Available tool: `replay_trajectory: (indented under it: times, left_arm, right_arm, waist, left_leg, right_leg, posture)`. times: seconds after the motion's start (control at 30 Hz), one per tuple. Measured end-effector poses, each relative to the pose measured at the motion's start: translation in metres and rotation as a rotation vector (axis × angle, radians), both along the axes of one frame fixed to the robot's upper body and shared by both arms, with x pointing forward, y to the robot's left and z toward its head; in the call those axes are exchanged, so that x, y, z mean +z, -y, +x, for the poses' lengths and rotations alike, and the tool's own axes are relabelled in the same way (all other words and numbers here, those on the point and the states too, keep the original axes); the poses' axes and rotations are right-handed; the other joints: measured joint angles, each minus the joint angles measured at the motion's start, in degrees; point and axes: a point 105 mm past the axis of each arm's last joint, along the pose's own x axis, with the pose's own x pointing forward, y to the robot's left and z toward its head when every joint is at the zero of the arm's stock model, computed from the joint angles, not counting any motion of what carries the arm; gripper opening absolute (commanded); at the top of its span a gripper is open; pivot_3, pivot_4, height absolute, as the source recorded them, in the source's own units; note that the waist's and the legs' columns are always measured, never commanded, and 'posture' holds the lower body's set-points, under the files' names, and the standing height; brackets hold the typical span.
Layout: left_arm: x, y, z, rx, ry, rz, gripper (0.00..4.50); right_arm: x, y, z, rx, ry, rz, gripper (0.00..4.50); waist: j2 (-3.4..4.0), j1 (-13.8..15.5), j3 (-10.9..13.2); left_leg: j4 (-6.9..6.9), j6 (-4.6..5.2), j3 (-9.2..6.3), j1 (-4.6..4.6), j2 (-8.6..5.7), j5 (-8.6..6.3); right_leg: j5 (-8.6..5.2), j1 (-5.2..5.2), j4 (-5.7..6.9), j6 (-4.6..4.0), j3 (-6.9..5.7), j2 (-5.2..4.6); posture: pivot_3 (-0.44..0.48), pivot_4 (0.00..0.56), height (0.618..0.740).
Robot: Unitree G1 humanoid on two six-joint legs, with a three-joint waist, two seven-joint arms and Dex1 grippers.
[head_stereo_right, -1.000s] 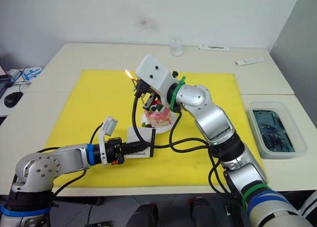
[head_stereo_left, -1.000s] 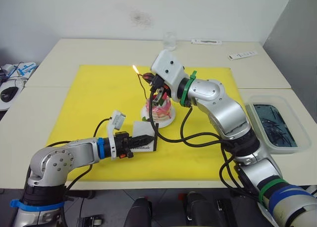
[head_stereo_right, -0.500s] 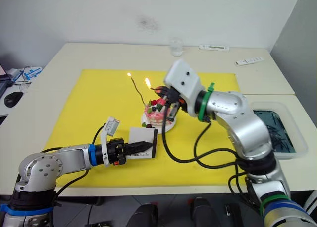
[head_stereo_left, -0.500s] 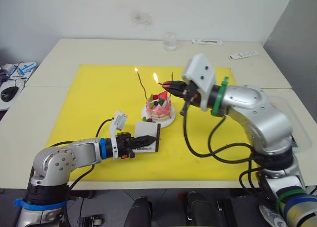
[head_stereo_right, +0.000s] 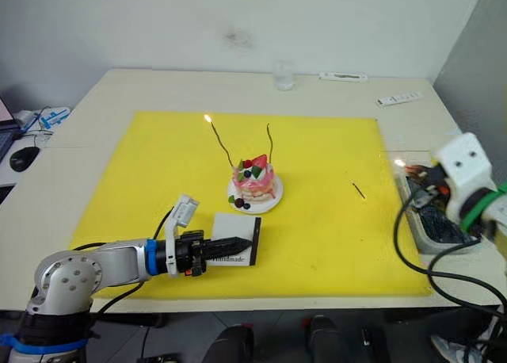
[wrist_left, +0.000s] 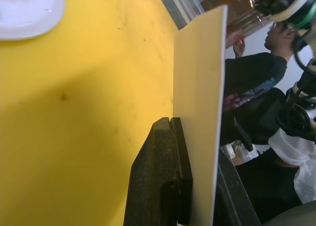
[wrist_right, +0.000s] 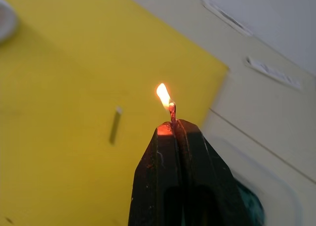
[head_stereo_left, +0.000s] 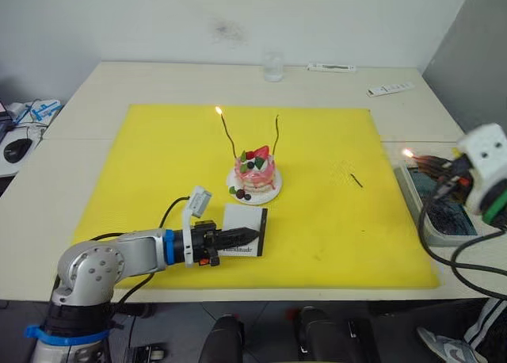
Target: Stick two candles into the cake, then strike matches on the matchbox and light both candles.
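On a pale table (head_stereo_left: 111, 85) under a yellow mat (head_stereo_left: 158, 173), the cake (head_stereo_left: 253, 173) carries two candles (head_stereo_left: 277, 135), one lit. Our left gripper (head_stereo_left: 245, 238) pinches the matchbox (head_stereo_left: 244, 241) just before the cake; our right gripper (head_stereo_left: 420, 162), well right, clamps a burning match (wrist_right: 172, 111), best doused in the tray (head_stereo_left: 412, 190) promptly.

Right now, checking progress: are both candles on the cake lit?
No: the left candle carries a flame, the right candle none.

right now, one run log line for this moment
left gripper shut on matchbox | right gripper shut on lit match, over tray | cake: left candle lit, right candle unlit
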Motion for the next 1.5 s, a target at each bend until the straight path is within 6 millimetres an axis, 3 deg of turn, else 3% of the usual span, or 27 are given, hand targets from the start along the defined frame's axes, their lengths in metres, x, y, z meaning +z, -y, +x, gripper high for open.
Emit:
replay_trajectory:
  times: [0.1,0.23,0.27,0.4,0.67,0.7,0.8,0.9,0.97,1.07,1.27,1.5]
  left_arm:
    - [0.001,0.005,0.000,-0.019,0.003,-0.007,0.00]
    - [0.001,0.009,0.001,-0.030,0.002,-0.010,0.00]
    - [0.002,0.010,0.002,-0.034,0.004,-0.010,0.00]
    - [0.001,0.010,0.003,-0.034,0.004,-0.007,0.00]
    - [0.001,0.010,0.005,-0.027,0.007,-0.004,0.00]
    - [0.001,0.010,0.005,-0.026,0.008,-0.004,0.00]
    - [0.000,0.010,0.005,-0.022,0.011,-0.001,0.00]
    - [0.000,0.009,0.006,-0.018,0.012,0.005,0.00]
    - [0.000,0.009,0.006,-0.018,0.012,0.005,0.00]
    - [0.000,0.009,0.007,-0.018,0.014,0.004,0.00]
    - [0.003,0.013,0.008,-0.029,0.026,-0.003,0.00]
    - [0.003,0.013,0.008,-0.029,0.026,-0.003,0.00]
  right_arm:
    - [-0.015,0.029,-0.003,-0.124,-0.014,-0.018,0.03]
    - [-0.032,0.044,-0.004,-0.194,-0.036,0.000,0.03]
    - [-0.033,0.049,-0.003,-0.217,-0.035,-0.006,0.21]
    - [-0.038,0.062,-0.003,-0.286,-0.037,-0.015,1.32]
    - [-0.032,0.060,-0.001,-0.283,-0.009,-0.015,4.28]
    - [-0.029,0.058,-0.001,-0.275,0.004,-0.019,4.46]
    - [-0.016,0.043,-0.003,-0.192,0.044,0.011,4.46]
    - [-0.005,-0.001,-0.010,0.033,0.066,0.094,4.46]
    - [-0.008,-0.026,-0.011,0.138,0.057,0.139,4.46]
    - [-0.019,-0.043,-0.001,0.178,0.040,0.190,4.46]
    - [-0.049,-0.067,0.037,0.169,0.053,0.288,4.46]
    - [-0.068,-0.067,0.066,0.110,0.092,0.308,4.46]
  waist:
    - [0.00,-0.16,0.00]
    - [0.01,-0.27,-0.01]
    - [0.01,-0.25,0.00]
    - [0.01,-0.23,-0.01]
    - [0.01,-0.21,-0.01]
    - [0.01,-0.21,-0.01]
    - [0.01,-0.21,-0.01]
    - [0.01,-0.27,-0.01]
    - [0.01,-0.26,-0.01]
    - [0.00,-0.13,0.00]
    - [0.01,-0.13,0.00]
    - [0.01,-0.03,0.00]
  left_leg:
    - [0.01,0.03,0.05,0.14,0.01,0.02]
    - [0.02,0.06,0.09,0.17,0.00,0.04]
    - [0.02,0.06,0.09,0.17,-0.01,0.05]
    - [0.01,0.06,0.11,0.15,-0.02,0.04]
    - [0.01,0.06,0.10,0.12,-0.03,0.04]
    - [0.01,0.06,0.10,0.13,-0.03,0.04]
    - [0.00,0.06,0.09,0.14,-0.02,0.04]
    - [-0.01,0.06,0.07,0.16,0.03,0.04]
    - [0.02,0.06,0.07,0.16,0.02,0.04]
    - [0.06,0.06,0.10,0.15,-0.02,0.05]
    - [0.01,0.06,0.09,0.20,0.00,0.05]
    - [-0.04,0.06,0.07,0.13,-0.01,0.05]
  right_leg:
    - [0.02,0.07,0.04,0.01,0.06,0.03]
    - [0.04,0.08,0.07,0.04,0.15,0.04]
    - [0.05,0.09,0.06,0.05,0.14,0.04]
    - [0.04,0.08,0.04,0.04,0.19,0.04]
    - [0.04,0.08,0.03,0.05,0.19,0.03]
    - [0.04,0.08,0.04,0.04,0.19,0.04]
    - [0.04,0.08,0.06,0.05,0.18,0.04]
    - [0.04,0.10,0.05,0.05,0.17,0.08]
    - [0.05,0.11,0.04,0.06,0.17,0.07]
    - [0.08,0.12,0.01,0.11,0.21,0.05]
    - [0.07,0.10,0.07,0.07,0.20,0.07]
    - [0.17,0.07,0.05,0.24,0.17,0.05]
  posture:
    - [0.000,0.150,0.740]
    - [0.000,0.150,0.740]
    - [0.000,0.150,0.740]
    - [0.000,0.150,0.740]
    - [0.000,0.150,0.740]
    - [0.000,0.150,0.740]
    - [0.000,0.150,0.740]
    - [0.000,0.150,0.740]
    - [0.000,0.150,0.740]
    - [0.000,0.150,0.740]
    - [0.000,0.150,0.740]
    - [0.000,0.150,0.740]
